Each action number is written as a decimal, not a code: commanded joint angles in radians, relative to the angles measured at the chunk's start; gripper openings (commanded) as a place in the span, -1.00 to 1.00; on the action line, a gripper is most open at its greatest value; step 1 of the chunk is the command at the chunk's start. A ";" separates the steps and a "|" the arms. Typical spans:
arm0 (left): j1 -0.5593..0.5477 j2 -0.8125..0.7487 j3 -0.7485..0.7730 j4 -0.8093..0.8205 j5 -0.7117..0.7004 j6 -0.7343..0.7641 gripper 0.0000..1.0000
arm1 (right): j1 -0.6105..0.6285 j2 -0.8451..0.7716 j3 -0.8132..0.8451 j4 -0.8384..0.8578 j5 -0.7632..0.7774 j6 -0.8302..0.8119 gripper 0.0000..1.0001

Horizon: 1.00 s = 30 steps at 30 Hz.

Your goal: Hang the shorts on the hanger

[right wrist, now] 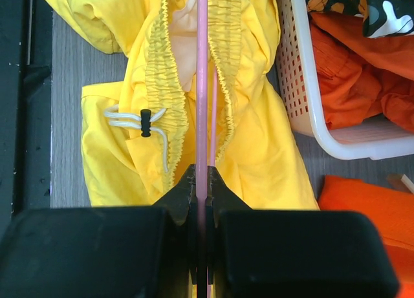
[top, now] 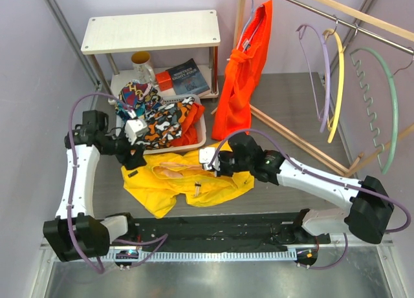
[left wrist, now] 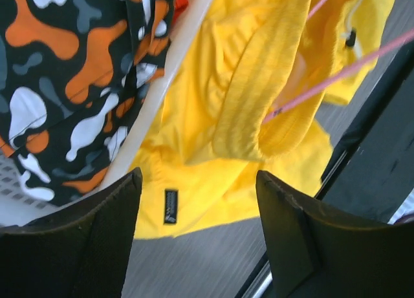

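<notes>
- Shorts [top: 187, 181] lie crumpled on table [top: 103, 201], waistband running lengthwise away from right gripper [right wrist: 201, 181].
- Right jaws clamped on pink hanger [right wrist: 202, 85], threaded into waistband.
- Left gripper [left wrist: 197, 207] spread, empty, hovering just beside waistband's far end.

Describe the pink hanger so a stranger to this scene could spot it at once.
Find the yellow shorts lying on the table before the white basket. A thin pink hanger runs through their open waistband, one end pinched in the right gripper. Unlike the lilac hanger, yellow hanger and green hanger on the rail, it lies low, inside a garment.
</notes>
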 commanded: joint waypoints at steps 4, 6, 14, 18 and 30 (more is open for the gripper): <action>0.150 0.059 -0.027 -0.315 0.117 0.752 0.90 | -0.013 -0.063 -0.007 0.149 -0.070 0.040 -0.98; 0.148 0.047 -0.055 -0.284 0.152 0.760 0.92 | -0.016 -0.071 -0.007 0.157 -0.077 0.037 -0.98; -0.016 -0.075 -0.213 0.105 0.172 0.610 0.86 | -0.016 -0.087 -0.012 0.174 -0.142 0.003 -0.98; -0.127 -0.076 -0.245 0.210 0.141 0.453 0.24 | -0.016 -0.080 -0.004 0.178 -0.156 -0.003 -0.98; -0.148 -0.015 -0.233 0.236 0.054 0.185 -1.00 | -0.017 -0.217 0.018 -0.077 0.177 0.195 0.58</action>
